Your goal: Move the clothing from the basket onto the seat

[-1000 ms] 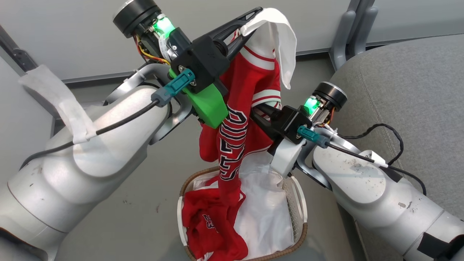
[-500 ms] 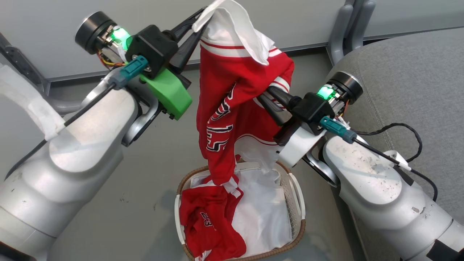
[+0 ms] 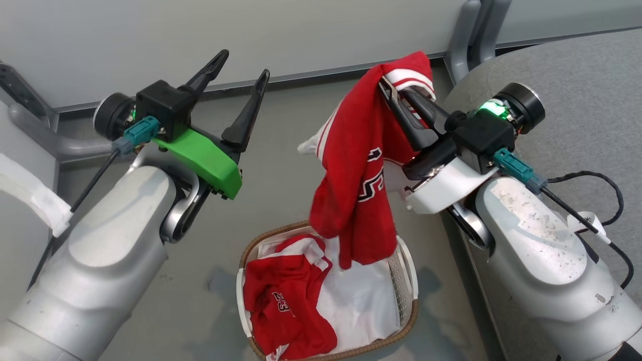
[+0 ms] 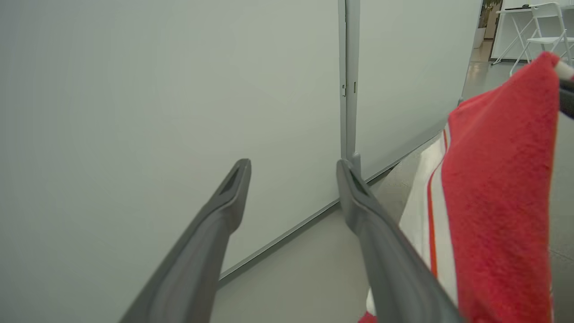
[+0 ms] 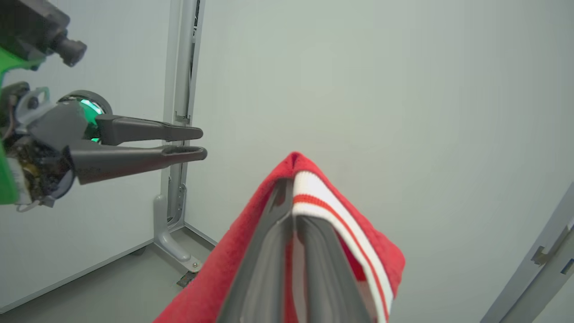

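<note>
My right gripper is shut on the striped hem of a red garment, which hangs free above the basket. The right wrist view shows that gripper pinching the red cloth with white trim. A second red garment with a "23" lies crumpled in the basket's left half on the white liner. My left gripper stands open and empty to the left, apart from the cloth; in its own view it faces the wall beside the garment. The grey seat lies at the right.
Pale partition panels stand behind, with a grey post foot between them near the seat's corner. The basket rests on grey floor. A black cable loops over my right forearm. My left gripper is to the left in the right wrist view.
My left gripper has let go of the garment's top, opened and swung left and lower. The right gripper has carried the garment up and rightward; it now hangs from that gripper alone.
</note>
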Tool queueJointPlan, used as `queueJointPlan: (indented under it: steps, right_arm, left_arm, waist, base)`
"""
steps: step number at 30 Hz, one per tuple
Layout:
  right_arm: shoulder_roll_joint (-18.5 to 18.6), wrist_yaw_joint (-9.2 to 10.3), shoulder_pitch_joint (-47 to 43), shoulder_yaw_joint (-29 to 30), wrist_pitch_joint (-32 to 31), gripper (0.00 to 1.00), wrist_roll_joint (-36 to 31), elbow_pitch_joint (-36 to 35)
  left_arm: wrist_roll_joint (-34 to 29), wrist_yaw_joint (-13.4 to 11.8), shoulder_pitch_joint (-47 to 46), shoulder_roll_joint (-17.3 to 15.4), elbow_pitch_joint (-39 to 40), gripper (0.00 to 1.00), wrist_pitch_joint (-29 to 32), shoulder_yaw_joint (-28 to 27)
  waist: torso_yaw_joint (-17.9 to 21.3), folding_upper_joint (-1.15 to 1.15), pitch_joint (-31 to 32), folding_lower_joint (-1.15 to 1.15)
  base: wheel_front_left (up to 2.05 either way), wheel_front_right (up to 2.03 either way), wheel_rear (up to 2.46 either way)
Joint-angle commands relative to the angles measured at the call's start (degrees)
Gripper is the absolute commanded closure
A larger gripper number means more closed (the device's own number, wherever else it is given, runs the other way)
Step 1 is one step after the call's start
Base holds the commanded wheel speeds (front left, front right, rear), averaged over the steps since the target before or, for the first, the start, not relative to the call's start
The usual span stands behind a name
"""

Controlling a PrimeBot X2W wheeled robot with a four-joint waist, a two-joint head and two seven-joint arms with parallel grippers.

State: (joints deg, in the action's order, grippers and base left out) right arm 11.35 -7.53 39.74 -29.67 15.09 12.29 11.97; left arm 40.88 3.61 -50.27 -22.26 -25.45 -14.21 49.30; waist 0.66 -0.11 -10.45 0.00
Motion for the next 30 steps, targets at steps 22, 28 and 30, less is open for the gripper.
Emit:
queueJointPlan:
  steps: [22, 28, 30]
  right_arm:
    - [1.69, 0.08, -3.82, 10.23, 0.12, 1.0, -3.47, -2.43]
    - [1.82, 0.08, -4.33, 12.85, 0.12, 1.0, -4.01, -3.11]
    - [1.86, 0.08, -4.61, 13.74, 0.12, 1.0, -4.21, -3.42]
  left_arm:
    - [-12.83, 2.53, 20.02, 9.52, 6.22, 0.0, -0.94, -14.17]
    - [-15.7, 3.36, 20.4, 10.45, 6.61, 0.0, -0.95, -15.27]
    - [-16.4, 3.47, 20.27, 10.6, 6.66, 0.0, -0.95, -15.28]
  waist:
    - [4.7, 0.11, -2.23, 0.0]
    - [10.09, 0.11, -3.57, 0.0]
    - [12.12, 0.11, -4.13, 0.0]
  base:
    - [0.0, 0.0, 0.0]
    - [0.0, 0.0, 0.0]
    - [0.0, 0.0, 0.0]
